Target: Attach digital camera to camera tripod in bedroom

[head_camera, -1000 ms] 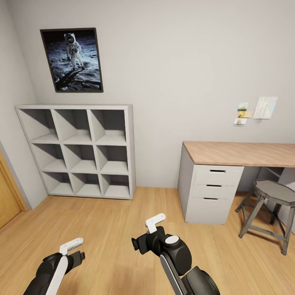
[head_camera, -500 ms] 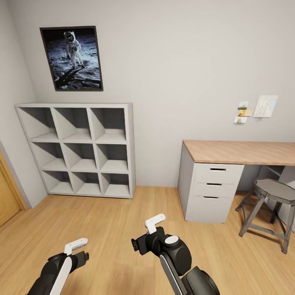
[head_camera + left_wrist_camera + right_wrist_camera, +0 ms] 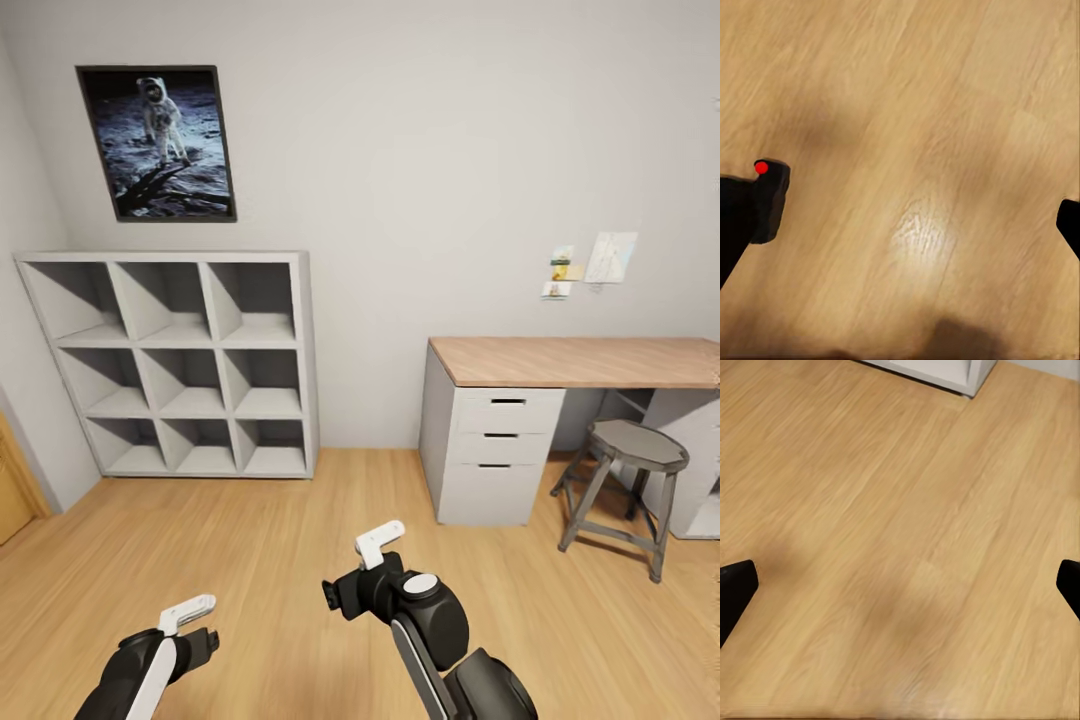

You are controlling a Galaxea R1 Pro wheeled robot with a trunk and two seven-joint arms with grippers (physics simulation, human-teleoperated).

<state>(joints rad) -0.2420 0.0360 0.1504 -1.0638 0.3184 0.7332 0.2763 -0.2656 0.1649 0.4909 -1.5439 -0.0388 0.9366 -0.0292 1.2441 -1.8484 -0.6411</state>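
The digital camera (image 3: pixel 771 202), a small black box with a red dot at one corner, shows in the left wrist view right beside one finger; I cannot tell whether it touches that finger or lies on the wood floor below. My left gripper (image 3: pixel 907 210) is open, its fingers wide apart over the floor, and it hangs low at the head view's left (image 3: pixel 197 622). My right gripper (image 3: pixel 355 568) is open too, with only floor between its fingers (image 3: pixel 907 577). The camera tripod is out of view.
A grey cube shelf (image 3: pixel 180 258) stands against the far wall under an astronaut poster (image 3: pixel 157 142). A wood-topped grey desk (image 3: pixel 580 362) with drawers and a grey metal stool (image 3: pixel 635 447) are at the right. A wooden door edge (image 3: pixel 12 490) is at the left.
The whole head picture has shifted left, so the camera has turned right. My left gripper sits slightly lower and further right in the picture. The right arm keeps its pose.
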